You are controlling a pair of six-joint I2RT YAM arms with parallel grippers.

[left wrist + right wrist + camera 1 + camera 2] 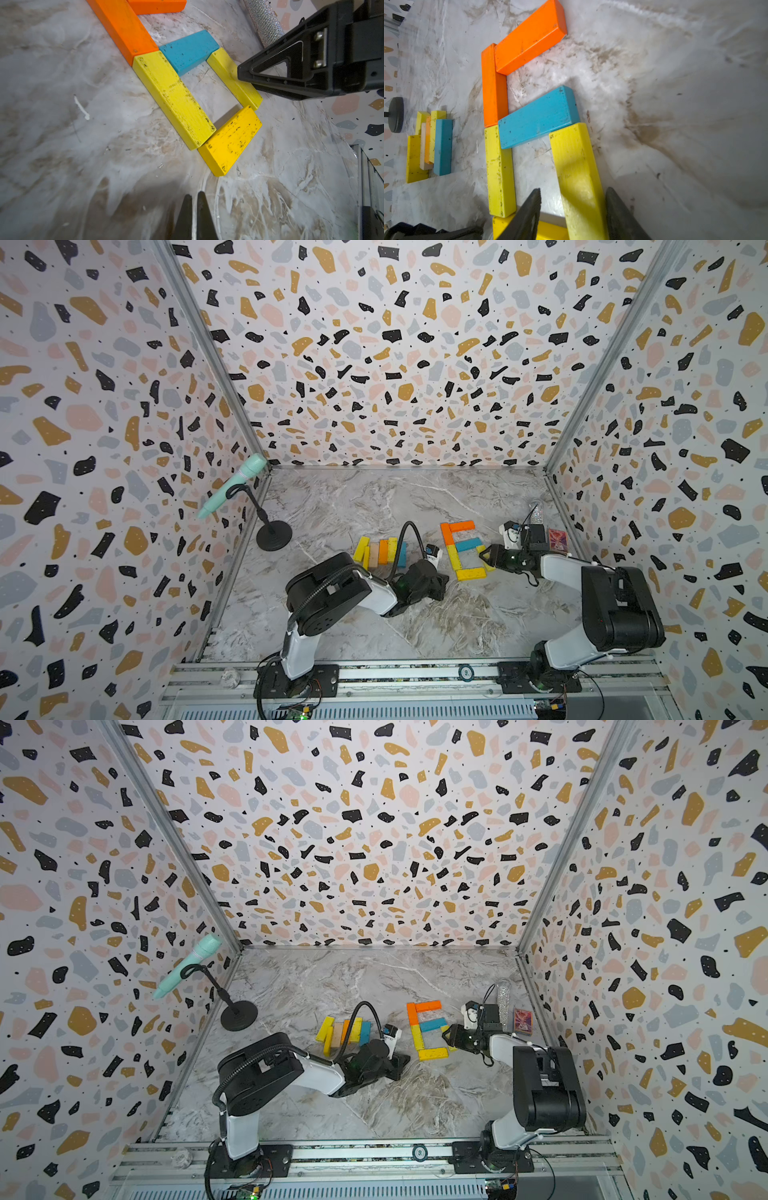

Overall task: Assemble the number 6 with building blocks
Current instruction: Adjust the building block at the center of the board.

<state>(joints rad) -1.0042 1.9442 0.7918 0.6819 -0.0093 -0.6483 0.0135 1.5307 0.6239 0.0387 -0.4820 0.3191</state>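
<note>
Your right end effector (573, 189) has its jaws apart, straddling the yellow plank (575, 162) without clamping it. That plank lies flat on the surface (675, 104) as the right wall of the six's loop. Its far end sits against the blue bar (537, 116) and its near end meets the bottom yellow (230, 141). I judge the wide stance leaves you room to square it up.

Your left end effector (194, 194) is pressed together and empty, just clear of the figure, likely to keep out of the way.

An orange bar (529, 37) and an orange upright (494, 87) form the top hook. The spares (380, 551) lie bunched well apart. A faint stamp on the long yellow (174, 99) is too smudged to read.
</note>
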